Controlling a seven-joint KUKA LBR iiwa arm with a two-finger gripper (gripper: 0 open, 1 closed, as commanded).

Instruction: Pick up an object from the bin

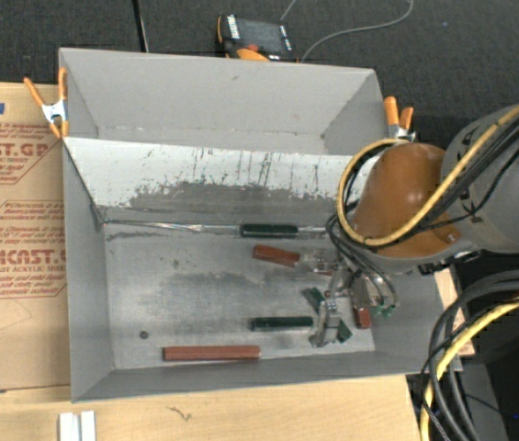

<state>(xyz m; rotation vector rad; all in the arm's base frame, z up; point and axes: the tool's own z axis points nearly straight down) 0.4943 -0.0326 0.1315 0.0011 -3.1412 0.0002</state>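
The claw (330, 324) of the KUKA arm hangs low over the floor of the grey metal bin (222, 108), at the tip of a dark-handled tool (282, 322). Whether the claw stands apart or closed cannot be told, nor whether it touches the tool. The tool lies flat just left of the claw in the camera view, its near end right beside it. Below and further left of the claw, a reddish-brown bar (211, 353) lies flat along the bin's near edge. Above the claw and a little left lies a red-handled tool (277, 255). Further above rests a long tool with a black handle (268, 231), its thin metal shaft running away to the left. Up and to the right of the claw bulges the arm's orange cover (406, 196), ringed with yellow-and-black cables (351, 200).
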